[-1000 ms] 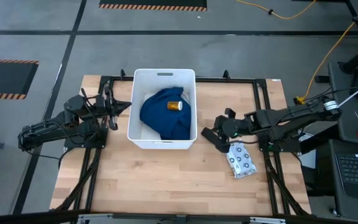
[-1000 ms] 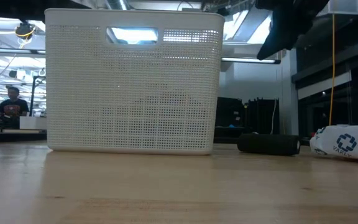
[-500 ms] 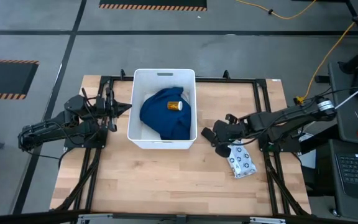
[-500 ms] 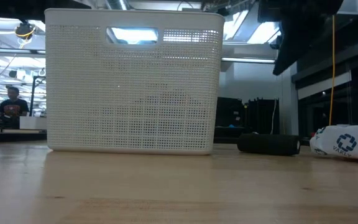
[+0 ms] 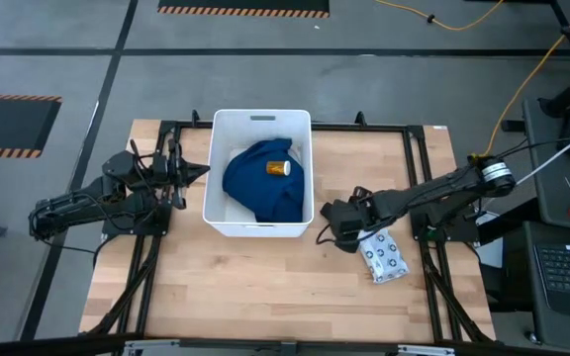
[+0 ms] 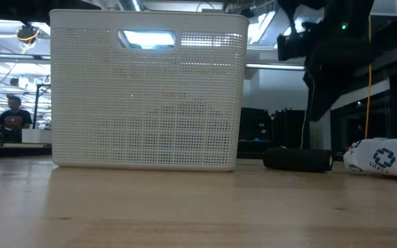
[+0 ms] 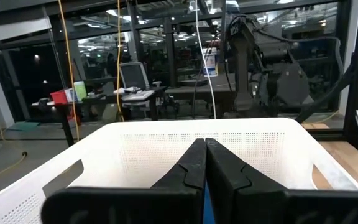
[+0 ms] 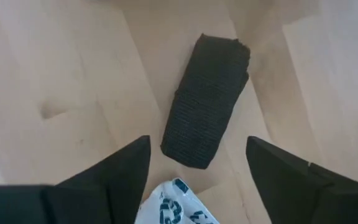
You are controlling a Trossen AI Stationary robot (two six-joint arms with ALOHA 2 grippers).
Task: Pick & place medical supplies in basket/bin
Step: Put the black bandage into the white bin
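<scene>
The white bin [image 5: 307, 158] stands at the table's middle, with the dark blue cloth [image 5: 261, 188] and the orange bottle [image 5: 279, 168] lying inside it. To its right, the black oblong [image 8: 207, 99] lies flat on the wood. The white dotted packet [image 5: 384, 255] lies just right of it. My right gripper [image 8: 194, 171] hangs open above the oblong, pointing down, a finger out to either side of its end nearest the packet. My left gripper [image 7: 205, 163] is shut beside the bin's left wall [image 7: 166, 134], holding nothing.
Bare wood stretches in front of the bin toward the near edge [image 5: 265, 297]. Black frame rails [image 5: 364, 127] run along the table's back and sides. In the low view, the oblong [image 6: 298, 160] and the packet [image 6: 384, 157] lie right of the bin [image 6: 147, 96]. A person shows far behind.
My right gripper has come down over the black oblong, shifting slightly toward the table's left and near edges. The oblong, the packet and the bin have stayed where they were.
</scene>
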